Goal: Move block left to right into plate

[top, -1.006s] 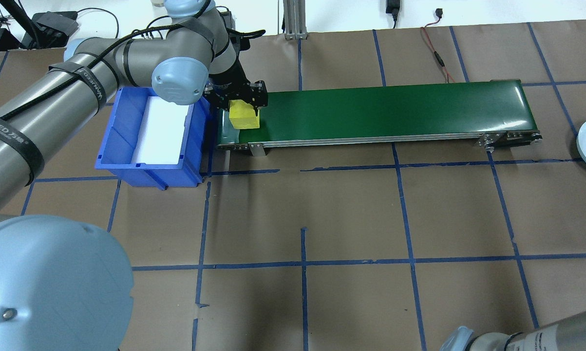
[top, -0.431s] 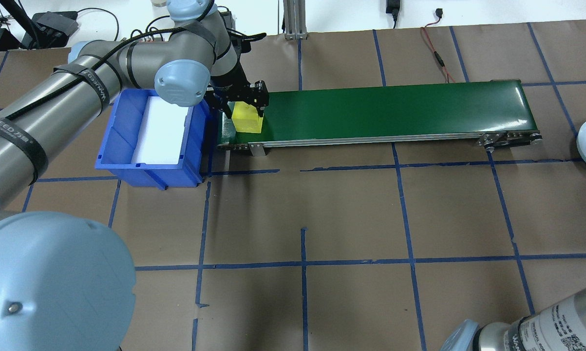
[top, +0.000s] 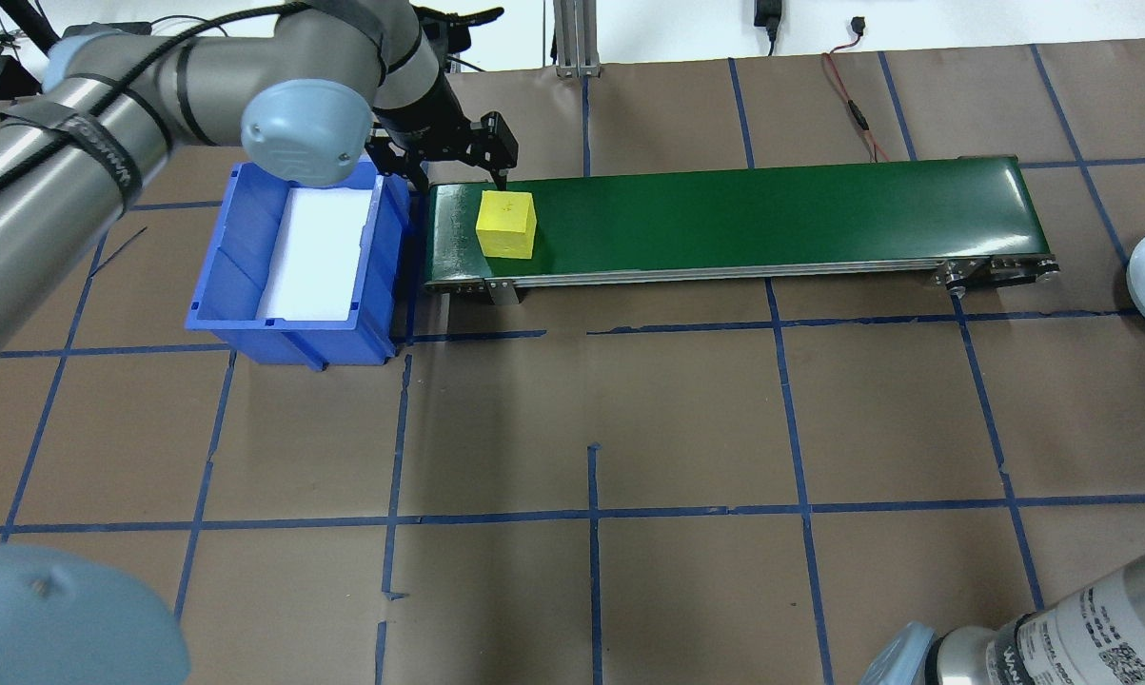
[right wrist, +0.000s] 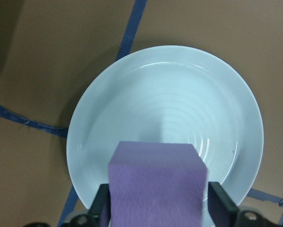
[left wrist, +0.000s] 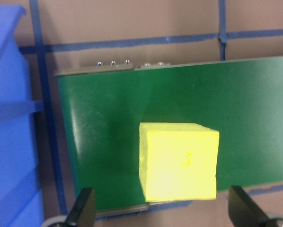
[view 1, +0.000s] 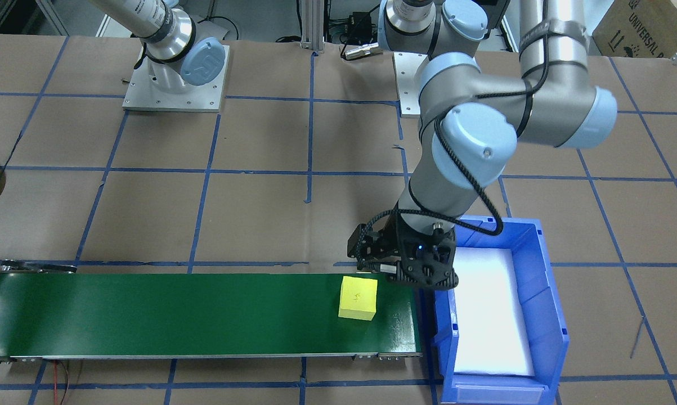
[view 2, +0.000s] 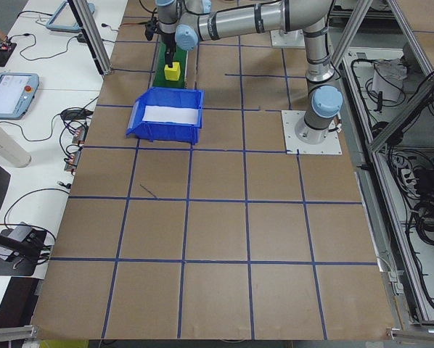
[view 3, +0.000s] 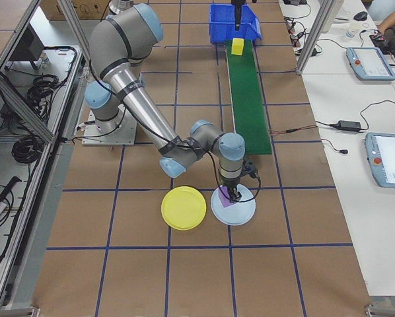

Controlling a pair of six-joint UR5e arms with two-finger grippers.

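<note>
Yellow block (top: 506, 225) sits free on the green conveyor belt (top: 772, 214), near the belt end just beside the blue bin (top: 232, 276), which holds a white liner (top: 315, 252). Left gripper (top: 453, 157) hangs above and behind the block, fingers spread wide and holding nothing; in the left wrist view both fingertips (left wrist: 84, 208) flank the block with clear gaps. Right gripper (right wrist: 155, 208) has its fingers closed on a purple block (right wrist: 156, 184), held over a pale blue plate (right wrist: 179, 113). Yellow plate (view 3: 183, 208) lies just beside the pale blue plate, on the brown table (top: 686, 419), well apart from the yellow block.
</note>
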